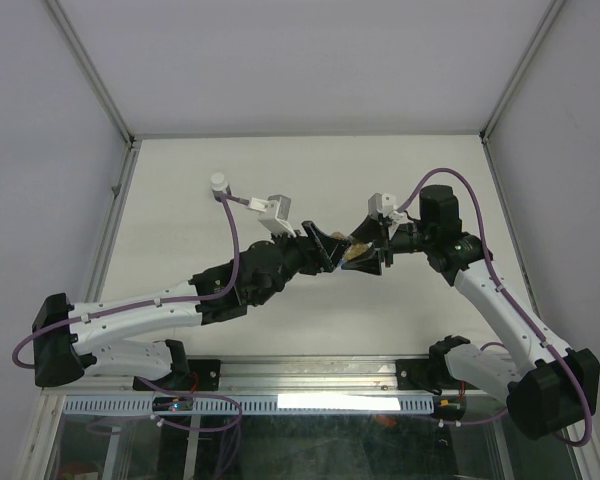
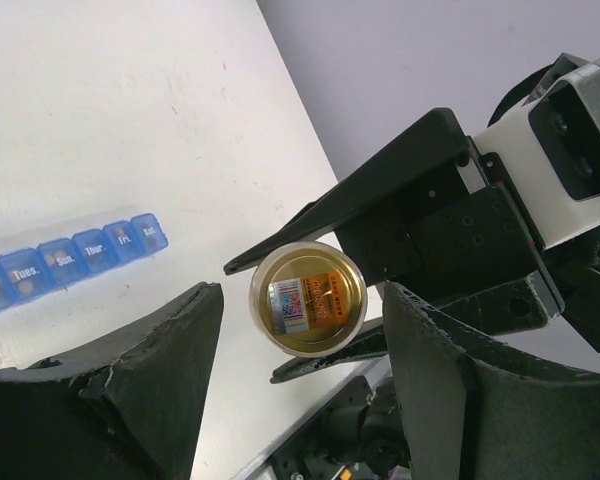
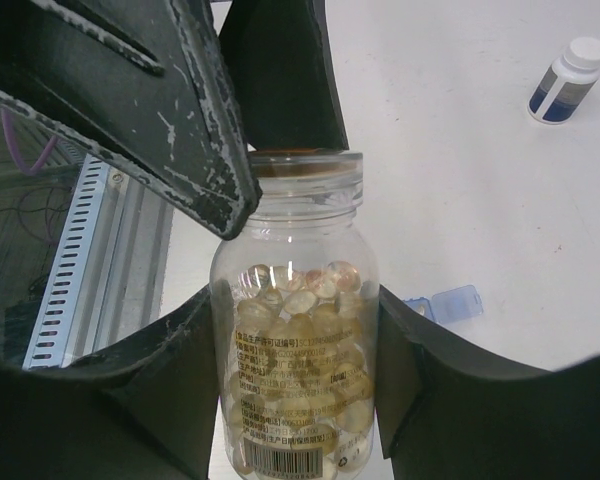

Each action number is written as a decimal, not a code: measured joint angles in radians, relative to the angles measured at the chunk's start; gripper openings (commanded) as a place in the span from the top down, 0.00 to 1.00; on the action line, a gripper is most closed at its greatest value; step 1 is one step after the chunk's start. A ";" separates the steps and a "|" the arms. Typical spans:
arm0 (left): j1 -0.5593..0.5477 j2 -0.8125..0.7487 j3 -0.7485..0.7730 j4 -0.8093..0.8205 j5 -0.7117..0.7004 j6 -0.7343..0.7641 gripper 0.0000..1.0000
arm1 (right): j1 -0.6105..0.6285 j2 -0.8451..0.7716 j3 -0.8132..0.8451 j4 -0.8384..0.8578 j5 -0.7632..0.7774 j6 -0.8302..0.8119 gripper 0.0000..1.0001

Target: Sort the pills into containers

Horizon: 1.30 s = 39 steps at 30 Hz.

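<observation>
Left pincer is set half-open about the cap of the bottle, not yet gripping. Pills are kept inside it, clamped by the right pincer. Spillage is risked if it is uncapped while tilted.

The pills are pale amber and glossy, inside a clear bottle with black print and a barcode on its label. Its round end looks gold, with an orange and blue sticker. The pill organiser is translucent blue with white day letters. My fingers are black, scratched grey at the edges. The counter is white. The vial has a white cap and a dark blue label.
</observation>
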 measured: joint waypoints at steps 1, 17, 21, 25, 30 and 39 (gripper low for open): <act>0.000 0.000 0.000 -0.002 -0.003 0.002 0.35 | 0.000 0.000 0.000 0.000 0.000 0.000 1.00; 0.000 0.013 0.030 -0.014 -0.009 0.019 0.49 | 0.000 0.000 0.000 0.000 0.009 0.000 1.00; 0.000 0.024 0.041 -0.027 -0.010 0.023 0.56 | 0.000 0.000 0.000 0.000 0.013 0.000 1.00; 0.000 0.031 0.046 -0.035 -0.013 0.038 0.65 | 0.000 0.001 0.000 -0.001 0.018 -0.001 1.00; 0.000 0.034 0.052 -0.037 -0.011 0.052 0.80 | 0.000 0.001 0.000 -0.001 0.019 -0.002 1.00; 0.002 0.044 0.060 -0.038 0.018 0.125 0.90 | -0.002 0.001 -0.008 -0.004 0.018 -0.005 1.00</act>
